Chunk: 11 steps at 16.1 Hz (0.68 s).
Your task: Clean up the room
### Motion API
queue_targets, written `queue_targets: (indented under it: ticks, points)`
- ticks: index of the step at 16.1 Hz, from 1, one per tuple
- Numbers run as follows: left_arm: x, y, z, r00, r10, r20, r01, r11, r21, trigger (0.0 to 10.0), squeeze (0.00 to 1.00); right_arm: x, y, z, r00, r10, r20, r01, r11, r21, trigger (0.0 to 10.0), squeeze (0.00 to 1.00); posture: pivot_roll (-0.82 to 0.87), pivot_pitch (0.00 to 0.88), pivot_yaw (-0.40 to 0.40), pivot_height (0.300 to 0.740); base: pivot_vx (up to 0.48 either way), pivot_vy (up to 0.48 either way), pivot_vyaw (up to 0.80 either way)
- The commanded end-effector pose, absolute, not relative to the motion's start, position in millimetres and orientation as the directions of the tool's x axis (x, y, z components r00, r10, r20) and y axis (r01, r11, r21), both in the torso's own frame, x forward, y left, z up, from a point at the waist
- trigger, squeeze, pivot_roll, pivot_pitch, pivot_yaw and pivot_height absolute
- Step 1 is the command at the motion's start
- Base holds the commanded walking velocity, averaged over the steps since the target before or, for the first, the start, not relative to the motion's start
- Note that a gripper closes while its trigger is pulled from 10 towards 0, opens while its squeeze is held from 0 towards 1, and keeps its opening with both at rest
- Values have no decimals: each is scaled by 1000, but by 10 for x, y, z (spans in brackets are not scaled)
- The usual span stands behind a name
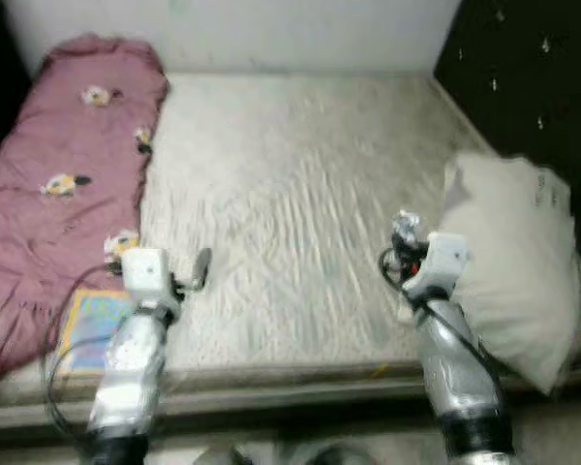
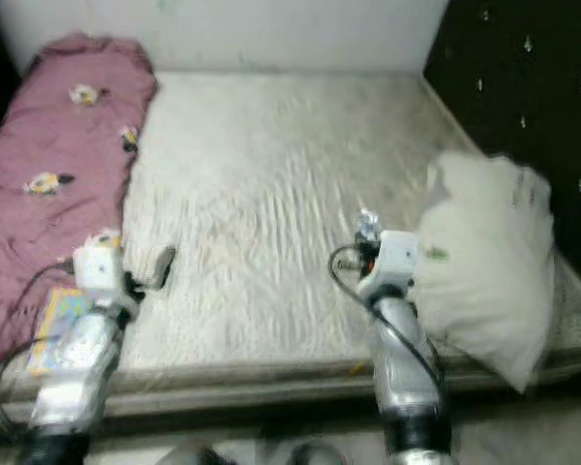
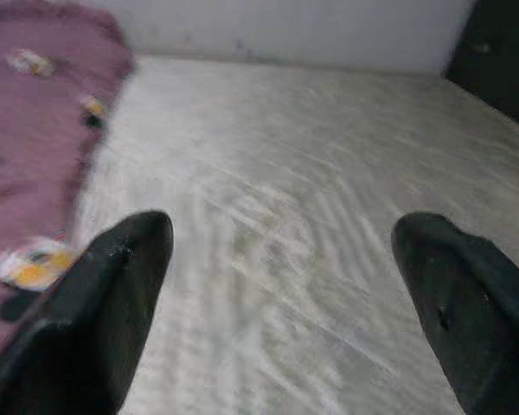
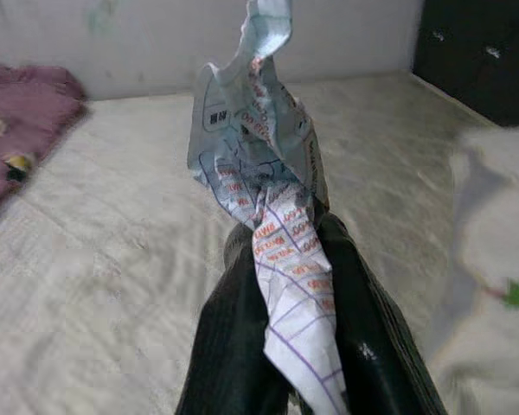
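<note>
My right gripper (image 4: 281, 238) is shut on a crumpled sheet of printed paper (image 4: 261, 147) that sticks up from between its fingers. In the left eye view this gripper (image 1: 404, 235) hovers over the right part of the bed, just left of a white pillow (image 1: 513, 262). My left gripper (image 3: 285, 233) is open with nothing between its fingers. It hangs above the cream mattress (image 1: 290, 184) near the front left, beside a maroon blanket (image 1: 68, 184) printed with small cartoon figures.
A colourful flat book or sheet (image 1: 92, 325) lies at the front left corner, partly on the blanket's edge. A black padded headboard (image 1: 533, 68) runs along the right side, a white wall (image 1: 300, 29) along the far side. The bed's front edge (image 1: 290, 378) lies just below my arms.
</note>
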<state>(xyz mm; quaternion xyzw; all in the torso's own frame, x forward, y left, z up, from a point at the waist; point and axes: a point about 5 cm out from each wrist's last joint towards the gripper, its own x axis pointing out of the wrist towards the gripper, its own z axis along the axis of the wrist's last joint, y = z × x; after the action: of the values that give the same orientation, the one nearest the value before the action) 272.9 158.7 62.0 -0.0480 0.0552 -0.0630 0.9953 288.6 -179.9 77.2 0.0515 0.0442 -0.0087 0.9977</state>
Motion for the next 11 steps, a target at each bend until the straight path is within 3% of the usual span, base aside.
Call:
queue_targets:
  ticks: [1, 11]
  points:
    - [2708, 1657, 626, 987, -119, -107, 111, 991, -78, 10000, 0, 2892, -1756, 779, 996, 4, -90, 6, 994, 109, 10000, 0, -9, 0, -17, 740, 0, 480, 0]
    - [2778, 1696, 677, 990, -105, -95, 98, 992, -77, 10000, 0, 2934, -1752, 785, 995, 19, -99, -8, 994, 108, 10000, 0, -11, 0, -17, 740, 0, 480, 0]
